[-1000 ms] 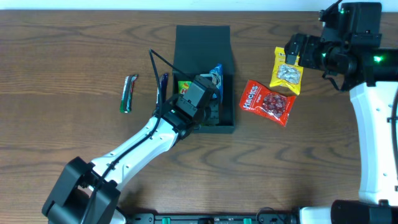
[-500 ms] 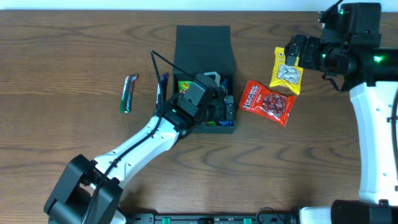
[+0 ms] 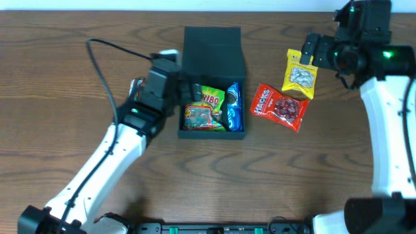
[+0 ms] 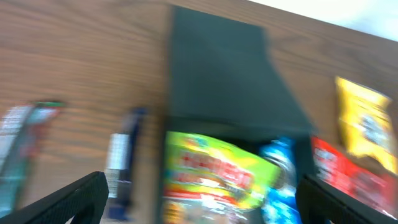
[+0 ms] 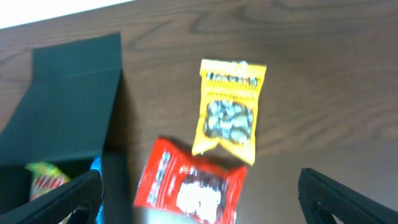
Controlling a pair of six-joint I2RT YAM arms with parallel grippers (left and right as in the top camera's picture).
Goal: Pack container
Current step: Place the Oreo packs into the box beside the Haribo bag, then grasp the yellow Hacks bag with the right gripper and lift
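Dark teal-black container [image 3: 212, 52] sits mid-bench [image 3: 65, 39], flap lid open and laid back toward the far edge. Inside are a green gummy packet [image 3: 209, 97] and a blue packet [image 3: 233, 107] against the right wall. Left fingers [image 4: 78, 198] are spread wide, holding nothing. In the overhead view they sit just beside the container's left wall; the wrist view has the box straight ahead between them. Right fingers [image 5: 348, 193] are also wide apart and empty, well to the container's right, by the top of the yellow packet [image 3: 300, 75]. Red packet [image 3: 279, 107] lies between box and yellow packet, near the box's right wall. Green-red bar [image 3: 134, 97] and dark blue bar [image 4: 121, 162] lie on the bench left of the container.
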